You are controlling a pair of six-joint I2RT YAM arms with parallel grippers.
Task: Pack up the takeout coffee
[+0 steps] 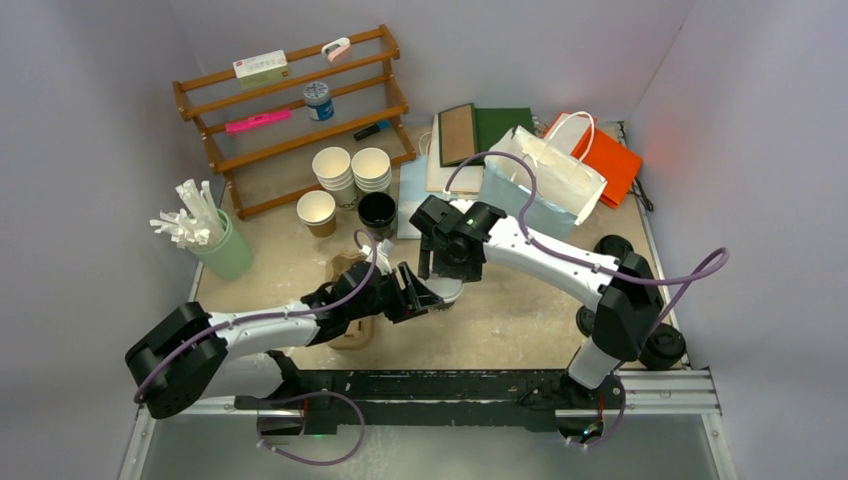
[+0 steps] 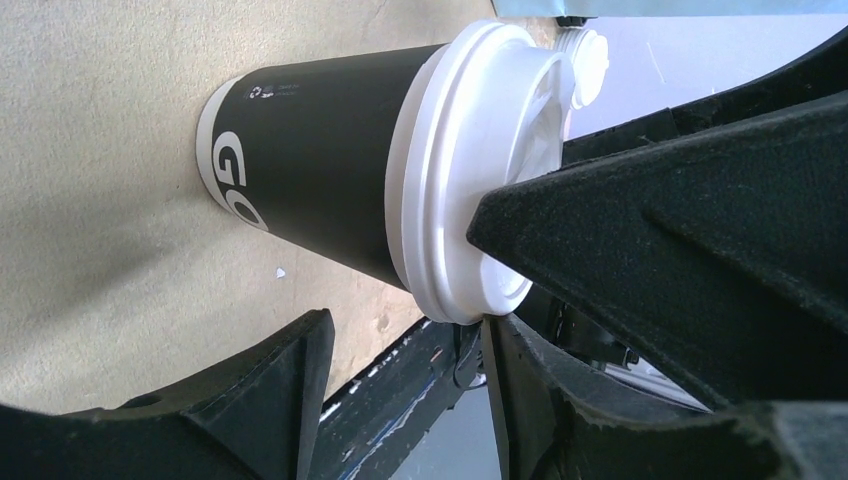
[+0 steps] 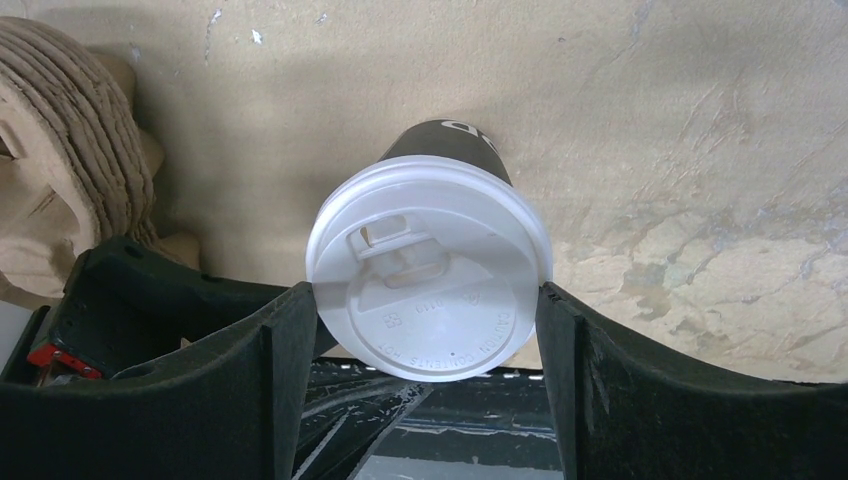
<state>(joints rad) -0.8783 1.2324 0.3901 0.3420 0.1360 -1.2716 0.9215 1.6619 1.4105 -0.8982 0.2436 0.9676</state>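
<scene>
Right gripper [image 3: 425, 296]: fingers sit against the lid [image 3: 430, 270] rim on both sides, looks clamped on the coffee [image 2: 330, 170] at lid height
Left gripper [image 2: 400, 338]: about half open, a finger against the lid, low beside the coffee on its left, fingers short of the body
Coffee place: stands on the desk [image 1: 520, 310] about midway between left and right edges, nearer the near edge than the far one; base on the desk
Cup look: black body, white band at the base, white letters "GO", white lid seated all round
Axis: long axis vertical, upright, no tilt seen
Pointing: lid up, base down; lettered side faces the left gripper; sip slot's heading on the desk cannot be told
Neighbours: brown cardboard piece [image 3: 60, 150] just left of the coffee, apart from it; bags [image 1: 545, 180] toward the far right corner
Step, judged: press the lid onto the cup
Do it well: press straight down, keep it vertical
</scene>
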